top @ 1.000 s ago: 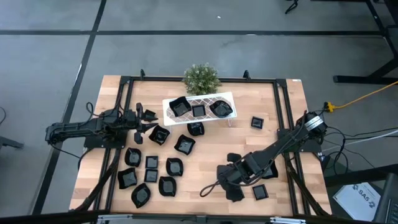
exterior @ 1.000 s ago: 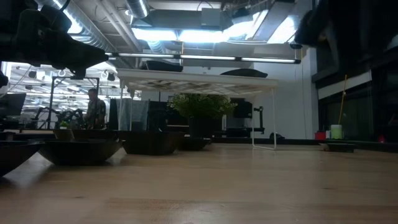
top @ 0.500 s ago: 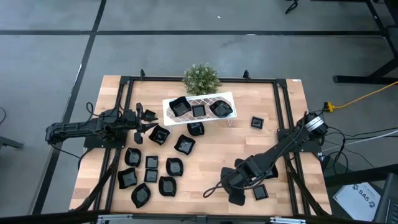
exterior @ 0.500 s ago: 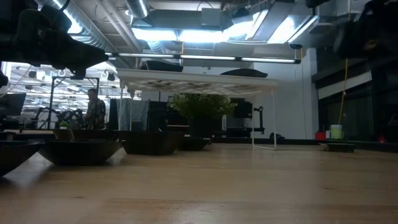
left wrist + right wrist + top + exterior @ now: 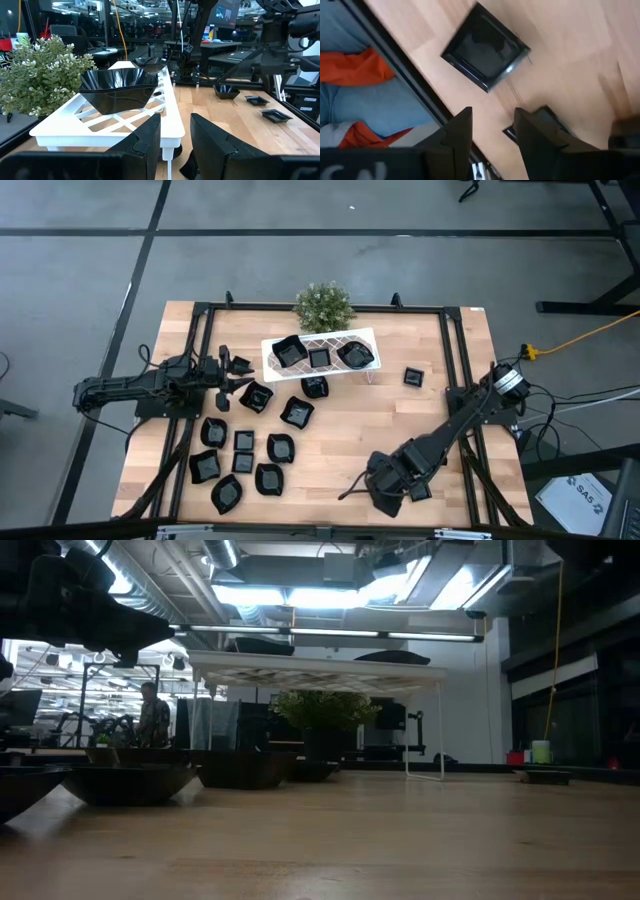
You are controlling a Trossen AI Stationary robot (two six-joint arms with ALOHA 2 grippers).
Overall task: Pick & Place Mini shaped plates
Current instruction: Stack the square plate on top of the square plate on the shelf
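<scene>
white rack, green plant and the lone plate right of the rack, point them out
white rack (image 5: 365,340) high view, bare right end
green plant (image 5: 323,306) high view, middle of foliage
lone plate (image 5: 413,377) high view, its centre

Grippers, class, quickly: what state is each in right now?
Left gripper: open, holding nothing, beside the white rack.
Right gripper: open, empty, above a square plate.

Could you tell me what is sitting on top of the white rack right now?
Three mini shaped plates sit in a row on the white rack: an angular one, a small square one, a rounder one. Whatever lies beneath the rack is covered in the overhead view.
</scene>
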